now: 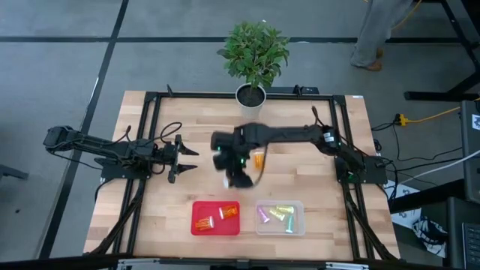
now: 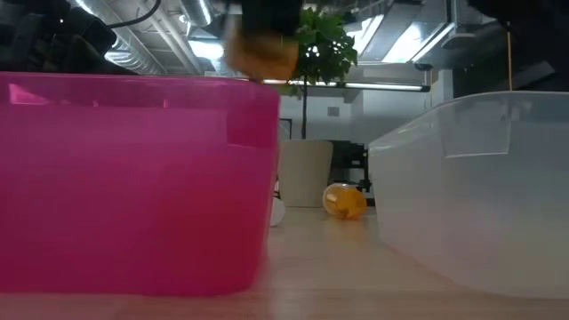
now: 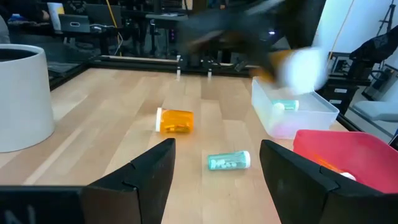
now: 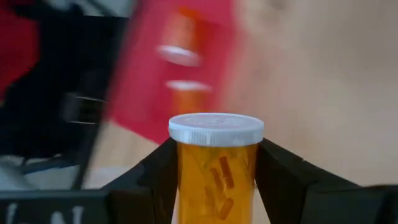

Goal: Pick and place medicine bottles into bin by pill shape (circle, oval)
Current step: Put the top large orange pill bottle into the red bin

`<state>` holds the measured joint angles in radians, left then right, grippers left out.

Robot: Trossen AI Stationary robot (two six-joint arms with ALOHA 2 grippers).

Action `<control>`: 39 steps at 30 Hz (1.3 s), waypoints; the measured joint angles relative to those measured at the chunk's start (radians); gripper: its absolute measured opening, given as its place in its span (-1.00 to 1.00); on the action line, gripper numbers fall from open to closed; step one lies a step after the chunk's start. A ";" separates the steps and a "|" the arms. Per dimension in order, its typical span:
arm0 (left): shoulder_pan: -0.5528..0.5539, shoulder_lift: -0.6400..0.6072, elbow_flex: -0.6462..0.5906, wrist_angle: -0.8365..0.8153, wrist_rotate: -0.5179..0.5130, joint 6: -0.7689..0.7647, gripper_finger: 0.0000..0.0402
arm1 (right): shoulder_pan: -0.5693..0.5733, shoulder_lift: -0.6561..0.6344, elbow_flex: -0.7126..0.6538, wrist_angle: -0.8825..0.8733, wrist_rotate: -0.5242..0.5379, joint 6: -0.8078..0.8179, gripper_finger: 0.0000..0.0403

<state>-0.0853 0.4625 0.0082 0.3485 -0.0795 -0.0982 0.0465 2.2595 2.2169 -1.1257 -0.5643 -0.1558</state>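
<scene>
While the left claw [image 1: 186, 159] waits wide apart, the right claw [image 4: 214, 180] grips an orange bottle [image 4: 216, 168] above the tabletop [image 1: 300, 135].

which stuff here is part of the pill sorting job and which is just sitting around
Part of the job:
- orange bottle gripped by the right gripper
- orange bottle on the table
- teal bottle
- red bin
- clear bin

Just there:
- potted plant
- left gripper, open, waiting at the left
</scene>
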 joint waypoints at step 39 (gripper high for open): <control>0.000 0.000 0.000 0.001 -0.026 0.003 0.13 | 0.269 -0.001 -0.013 0.405 0.261 0.048 0.33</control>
<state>-0.0853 0.4622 0.0082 0.3498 -0.1054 -0.0949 0.3150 2.2581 2.2040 -0.7206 -0.3033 -0.1081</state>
